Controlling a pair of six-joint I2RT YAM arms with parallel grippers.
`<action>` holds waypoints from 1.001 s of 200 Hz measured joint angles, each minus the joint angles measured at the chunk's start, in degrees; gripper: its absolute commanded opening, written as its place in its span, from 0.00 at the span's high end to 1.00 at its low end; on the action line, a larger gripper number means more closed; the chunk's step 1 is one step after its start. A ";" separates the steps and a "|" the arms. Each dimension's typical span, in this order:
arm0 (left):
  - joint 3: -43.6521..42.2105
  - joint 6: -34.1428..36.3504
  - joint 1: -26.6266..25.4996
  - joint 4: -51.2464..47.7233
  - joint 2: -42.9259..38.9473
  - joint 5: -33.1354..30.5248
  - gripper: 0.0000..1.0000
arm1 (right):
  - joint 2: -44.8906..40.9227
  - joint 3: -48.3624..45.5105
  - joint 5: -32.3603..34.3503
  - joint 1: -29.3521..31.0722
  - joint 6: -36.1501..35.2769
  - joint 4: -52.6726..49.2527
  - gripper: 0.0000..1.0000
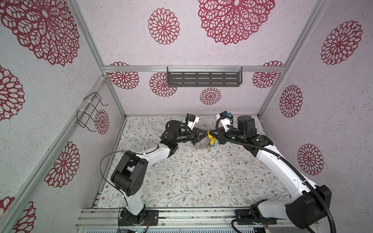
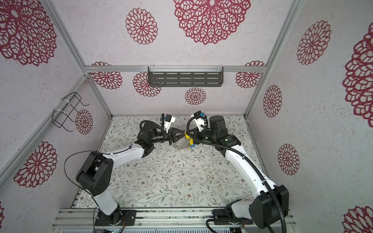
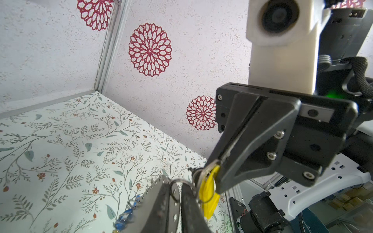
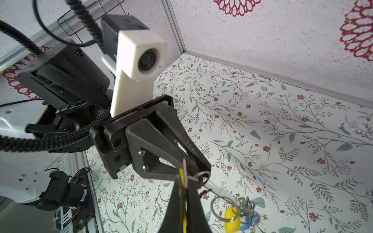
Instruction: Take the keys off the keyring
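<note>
Both grippers meet above the back middle of the table. In both top views the grey keyring (image 1: 201, 146) (image 2: 180, 146) hangs just under them. My left gripper (image 1: 206, 134) (image 3: 179, 193) is shut on the keyring band (image 3: 172, 201), and a small metal loop passes between its jaws. My right gripper (image 1: 210, 135) (image 4: 184, 193) is shut on a yellow key tag (image 3: 209, 193) (image 4: 182, 181) that is linked to the ring. A second yellow tag (image 4: 232, 220) and a blue tag (image 4: 249, 220) (image 3: 124, 217) dangle from the ring on their loops.
The floral table surface (image 1: 191, 177) lies below the arms. A dark slotted shelf (image 1: 203, 78) hangs on the back wall and a black wire rack (image 1: 90, 111) on the left wall. Patterned walls close the cell on three sides.
</note>
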 measured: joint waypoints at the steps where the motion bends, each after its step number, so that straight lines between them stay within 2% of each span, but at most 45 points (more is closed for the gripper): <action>1: 0.00 0.02 -0.02 0.02 0.00 0.02 0.91 | 0.00 0.00 -0.02 0.00 -0.02 0.00 1.00; 18: 0.00 -0.59 -0.26 0.81 0.00 0.39 1.00 | -0.13 0.00 0.04 -0.13 0.00 0.04 1.00; 81: -1.20 -0.39 -0.42 0.96 -1.55 -0.37 1.00 | -0.57 0.00 1.33 -2.01 0.26 -0.20 1.00; 158: -1.73 2.49 -0.57 -6.36 -6.45 -7.28 1.00 | -0.57 -0.02 2.54 -4.00 0.22 -2.21 1.00; 171: -1.68 3.80 -0.57 -8.83 -6.45 -9.20 0.84 | -0.55 -0.02 2.54 -4.00 0.02 -2.23 1.00; 180: -1.55 5.03 -0.42 -10.69 -6.45 -10.49 0.68 | -0.48 -0.02 2.43 -4.00 -0.07 -2.27 1.00; 200: -1.51 9.18 0.02 -14.58 -6.45 -12.11 0.53 | -0.26 -0.02 1.62 -4.00 -0.55 -2.58 1.00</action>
